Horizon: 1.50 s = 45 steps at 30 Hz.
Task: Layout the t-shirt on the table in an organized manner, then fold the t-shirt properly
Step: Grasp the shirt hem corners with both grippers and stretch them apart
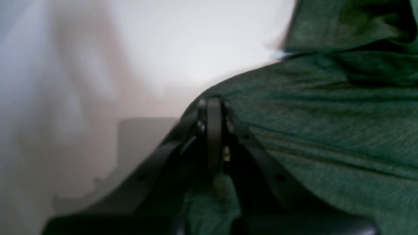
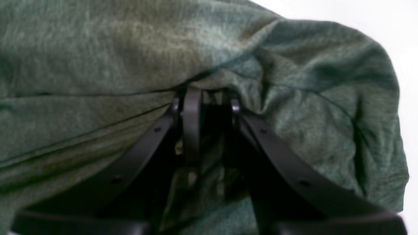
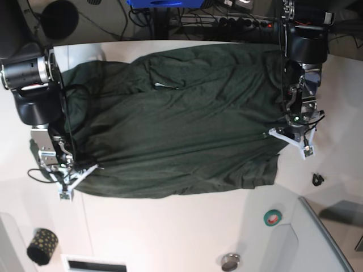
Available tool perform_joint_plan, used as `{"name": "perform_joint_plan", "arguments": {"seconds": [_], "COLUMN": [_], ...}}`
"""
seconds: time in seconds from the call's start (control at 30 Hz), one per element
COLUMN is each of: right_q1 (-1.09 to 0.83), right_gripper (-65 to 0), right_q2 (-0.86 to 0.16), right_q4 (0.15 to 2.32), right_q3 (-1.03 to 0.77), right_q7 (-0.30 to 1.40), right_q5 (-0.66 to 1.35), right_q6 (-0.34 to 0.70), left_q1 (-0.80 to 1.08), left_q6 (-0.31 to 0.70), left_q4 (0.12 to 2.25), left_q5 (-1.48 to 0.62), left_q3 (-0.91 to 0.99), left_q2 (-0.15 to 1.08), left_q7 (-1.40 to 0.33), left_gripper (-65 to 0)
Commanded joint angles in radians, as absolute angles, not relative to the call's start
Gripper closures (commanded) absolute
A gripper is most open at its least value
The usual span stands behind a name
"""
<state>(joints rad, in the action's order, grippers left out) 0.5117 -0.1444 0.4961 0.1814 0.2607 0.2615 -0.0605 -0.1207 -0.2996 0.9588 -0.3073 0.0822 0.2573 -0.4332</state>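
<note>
Left gripper (image 1: 214,107) clenched on t-shirt (image 3: 176,130) edge; view blurred, so apparently at a hem. Right gripper (image 2: 207,98) pinching bunched green fabric at the opposite edge. T-shirt spread wide, wrinkled, across white table (image 3: 170,226), between both arms.

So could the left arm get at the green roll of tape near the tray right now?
Probably not freely: the left pincer is shut on the t-shirt. The tape lies uncovered on the table, so only that grip hinders.
</note>
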Motion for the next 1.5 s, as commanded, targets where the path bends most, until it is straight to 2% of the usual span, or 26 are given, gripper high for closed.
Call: {"name": "perform_joint_plan", "arguments": {"seconds": [0.0,0.13,0.33,0.43,0.5,0.7,0.8,0.9,1.0,1.13,1.2,1.3,1.47], "right_q1": [0.536,0.481,0.335,0.303,0.3,0.234,0.157,0.091,0.031,-0.05,-0.065,-0.061,-0.002], "right_gripper": [-11.3,-11.3,-11.3,-11.3,-11.3,-11.3,-11.3,-11.3,-11.3,-11.1,-11.1,-11.1,-11.1], "right_q2": [-0.139,-0.131,-0.137,-0.151,-0.179,-0.231,-0.234,-0.249,-0.252,-0.254,-0.254,-0.252,-0.246], "right_q4": [0.516,0.674,1.107,1.207,1.216,1.216,1.23,1.274,1.354,1.489,1.498,1.452,1.305], "right_q3": [0.183,0.183,0.185,0.179,0.182,0.177,0.177,0.177,0.177,0.177,0.177,0.182,0.185], "right_q7": [0.268,0.357,0.489,0.544,0.579,0.608,0.628,0.628,0.628,0.628,0.628,0.628,0.604], "right_q5": [0.254,0.254,0.254,0.252,0.252,0.252,0.252,0.252,0.252,0.251,0.251,0.251,0.251], "right_q6": [-0.068,-0.031,-0.025,-0.025,-0.025,-0.025,-0.025,-0.025,-0.025,-0.028,-0.028,-0.028,-0.027], "left_q1": [-0.105,-0.105,-0.09,-0.122,-0.15,-0.246,-0.26,-0.237,-0.165,0.001,0.062,0.107,0.09], "left_q6": [-0.328,-0.328,-0.328,-0.328,-0.326,-0.328,-0.329,-0.329,-0.332,-0.41,-0.423,-0.423,-0.421], "left_q4": [0.947,1.041,1.165,1.165,1.147,0.99,0.935,1.004,1.161,1.429,1.494,1.477,1.333], "left_q5": [-0.305,-0.305,-0.305,-0.302,-0.295,-0.295,-0.297,-0.298,-0.298,-0.297,-0.295,-0.295,-0.295], "left_q3": [0.119,0.199,0.202,0.2,0.177,-0.051,-0.082,-0.082,-0.077,-0.015,-0.005,-0.012,-0.015], "left_q2": [0.271,0.265,0.243,0.214,0.197,0.194,0.189,0.182,0.193,0.232,0.248,0.268,0.268], "left_q7": [-0.519,-0.524,-0.524,-0.524,-0.524,-0.518,-0.516,-0.521,-0.524,-0.524,-0.524,-0.524,-0.518], "left_gripper": [0.0,0.0,0.0,0.0,0.0,0.0,0.0,0.0,0.0,0.0,0.0,0.0,0.0]}}
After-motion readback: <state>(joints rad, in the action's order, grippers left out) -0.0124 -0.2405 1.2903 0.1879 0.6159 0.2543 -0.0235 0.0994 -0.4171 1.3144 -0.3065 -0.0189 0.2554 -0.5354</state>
